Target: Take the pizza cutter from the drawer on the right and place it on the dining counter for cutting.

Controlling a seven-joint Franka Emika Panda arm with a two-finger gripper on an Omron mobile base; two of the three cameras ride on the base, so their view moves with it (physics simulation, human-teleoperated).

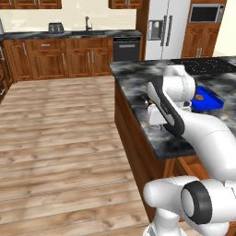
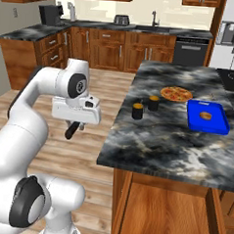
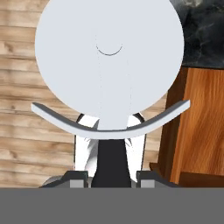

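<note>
**Cutter was up in the air, clamped in the pincer beside the island**

So here's what you had. The pizza cutter (image 3: 108,57) filled most of the hand view: a big pale silver-white round wheel with a small curved mark near its hub, a light curved guard bar sweeping across under it, and a short black handle dropping straight down between the finger tips. In the right base view you could only catch its dark handle (image 2: 71,130) poking out below the hand, slanting down to the left.

The gripper (image 3: 111,177) was drawn in narrow, both tips pressed against the black handle, so it was holding the cutter, no gap to speak of.

Where it sat: off the left edge of the dining counter (image 2: 157,136), over the wood floor (image 2: 87,151), held in the air and not touching the stone. The hand view showed the dark marbled top at upper right and the reddish-brown wood base under it.

On that counter you also had the pizza (image 2: 176,94), two dark shakers (image 2: 137,111) and a blue tray (image 2: 207,117), all well apart from the cutter.
</note>
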